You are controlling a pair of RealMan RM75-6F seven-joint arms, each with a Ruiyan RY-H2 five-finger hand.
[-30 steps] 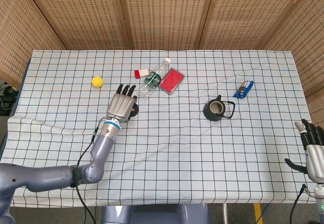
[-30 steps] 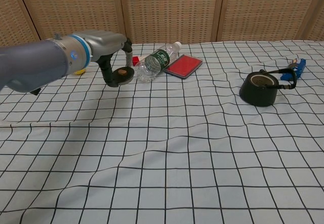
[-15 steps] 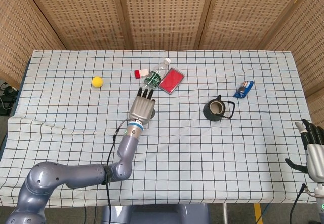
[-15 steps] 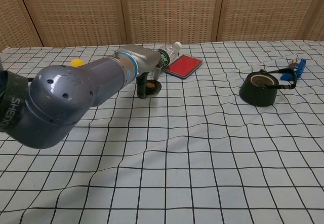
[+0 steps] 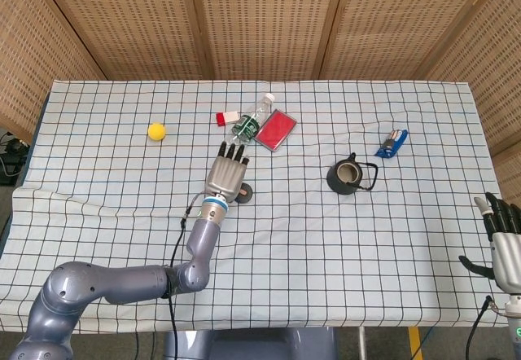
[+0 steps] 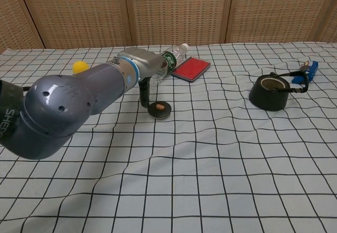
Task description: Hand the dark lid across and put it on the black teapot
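Observation:
The dark lid [image 5: 244, 193] [image 6: 159, 110] with a tan knob lies flat on the checked cloth near the table's middle. My left hand [image 5: 228, 172] [image 6: 138, 67] hovers just over and left of it, fingers stretched out toward the far side. One finger [image 6: 143, 96] reaches down beside the lid's left edge, and whether it touches is unclear. The black teapot [image 5: 348, 175] [image 6: 271, 91] stands uncovered well to the right, handle folded toward the right. My right hand [image 5: 505, 246] stays at the table's front right edge, empty, fingers apart, far from both.
A plastic bottle [image 5: 250, 124] [image 6: 166, 61] lies on its side behind the left hand, next to a flat red case [image 5: 275, 129] [image 6: 190, 68] and a small red-white block [image 5: 227, 118]. A yellow ball [image 5: 156, 131] sits far left; a blue object [image 5: 393, 143] lies beyond the teapot.
The left hand carried the lid rightward from near the bottle's base, then lowered it. The lid now lies flat on the cloth instead of hanging tilted in the fingers. The right hand is still.

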